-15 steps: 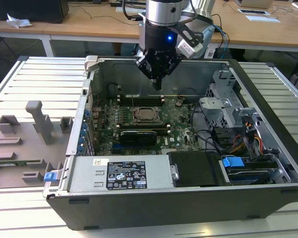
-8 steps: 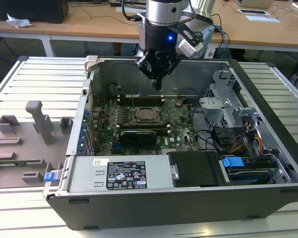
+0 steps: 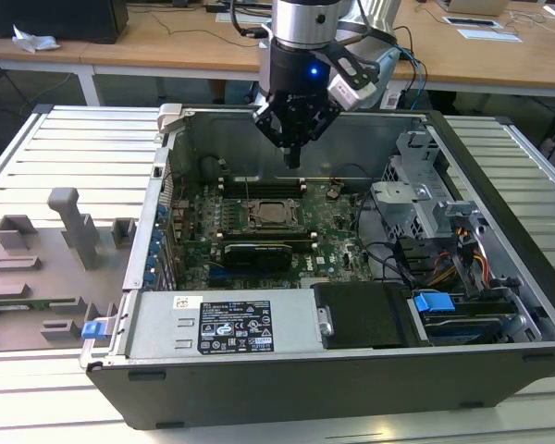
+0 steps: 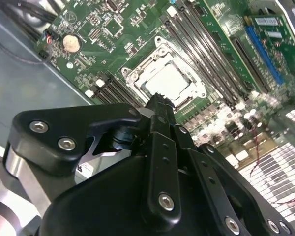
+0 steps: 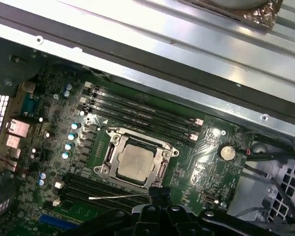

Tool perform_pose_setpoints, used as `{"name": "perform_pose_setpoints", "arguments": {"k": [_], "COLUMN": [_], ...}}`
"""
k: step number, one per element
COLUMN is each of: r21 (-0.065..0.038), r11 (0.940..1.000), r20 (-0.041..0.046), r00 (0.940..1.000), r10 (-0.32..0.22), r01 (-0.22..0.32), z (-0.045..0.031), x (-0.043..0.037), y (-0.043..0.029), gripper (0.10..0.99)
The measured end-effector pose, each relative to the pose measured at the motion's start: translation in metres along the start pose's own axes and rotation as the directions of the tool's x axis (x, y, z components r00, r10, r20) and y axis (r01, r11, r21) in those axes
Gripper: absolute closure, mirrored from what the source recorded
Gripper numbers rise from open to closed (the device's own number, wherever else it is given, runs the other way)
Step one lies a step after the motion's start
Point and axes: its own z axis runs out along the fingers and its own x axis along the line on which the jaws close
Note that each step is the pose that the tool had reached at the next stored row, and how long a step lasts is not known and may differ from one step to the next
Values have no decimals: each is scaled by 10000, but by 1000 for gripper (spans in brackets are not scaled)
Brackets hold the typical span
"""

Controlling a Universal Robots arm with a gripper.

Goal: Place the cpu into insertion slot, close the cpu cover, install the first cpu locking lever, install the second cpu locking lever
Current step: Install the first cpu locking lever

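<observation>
The cpu (image 3: 272, 214) lies in the insertion slot (image 4: 196, 91) on the green motherboard, its dull silver top (image 5: 134, 161) facing up. The cpu cover (image 5: 109, 156), a silver frame, lies flat around the chip (image 4: 166, 81). A thin silver lever rod (image 5: 118, 197) runs beside the socket towards my fingertips; I cannot tell whether they touch. My gripper (image 3: 292, 159) hangs above the board, just behind the socket in the exterior view. Its black fingers (image 4: 160, 105) are shut together with nothing visible between them. The gripper (image 5: 157, 192) tip hangs well above the socket.
The open case's metal walls (image 3: 171, 139) surround the board. Long memory slots (image 5: 137, 115) flank the socket, and a black card (image 3: 257, 254) lies in front. A power supply (image 3: 222, 324), drive cage (image 3: 425, 199) and cables (image 3: 462, 259) fill the front and right. Grey fixtures (image 3: 74, 227) stand outside.
</observation>
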Motion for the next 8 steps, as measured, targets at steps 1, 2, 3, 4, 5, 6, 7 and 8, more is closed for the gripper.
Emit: {"name": "perform_pose_setpoints", "arguments": {"k": [1, 2, 3, 4, 5, 6, 7, 8], "r21": [3, -70, -309, -500, -566, -614, -633, -629], "r11": [9998, 9990, 9978, 9960, 9947, 9934, 9909, 9879], "r20": [-10, -2, 49, 85, 94, 99, 94, 84], "r00": [9998, 9990, 9982, 9972, 9962, 9952, 9928, 9898], "r10": [203, 450, 595, 739, 863, 975, 1192, 1425], "r01": [-203, -450, -593, -734, -856, -967, -1184, -1417], "z": [0, 1, 1, 2, 3, 4, 6, 7], "x": [0, -1, 0, 0, 0, 0, 0, -1], "y": [0, 0, 0, 0, 0, 0, 1, 0], "gripper": [980, 980, 980, 980, 980, 980, 980, 980]}}
